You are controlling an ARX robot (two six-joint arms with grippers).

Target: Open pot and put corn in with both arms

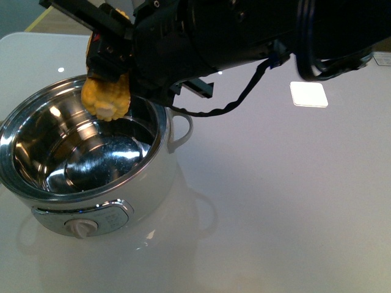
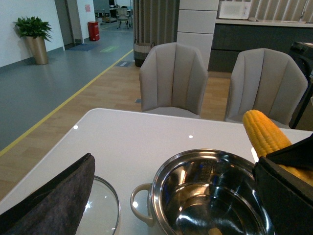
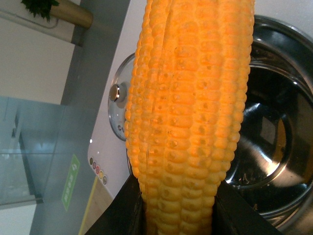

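**Corn held over the open pot; release not yet made.**

The pot (image 1: pixel 156 174) stands uncovered on the tabletop (image 1: pixel 281 201) with its steel interior exposed, and the glass lid (image 2: pixel 105 205) is laid flat just beside it. The corn (image 1: pixel 107 97) is clamped between the fingers of the right pincer (image 1: pixel 111 64). It is suspended at the far rim, with its lower end over the bowl and apart from the interior. Of the left pincer, both dark fingers are shown in the left wrist view, and it is wide open. The opening step is judged complete. The corn is yet to be lowered and released inside the pot.
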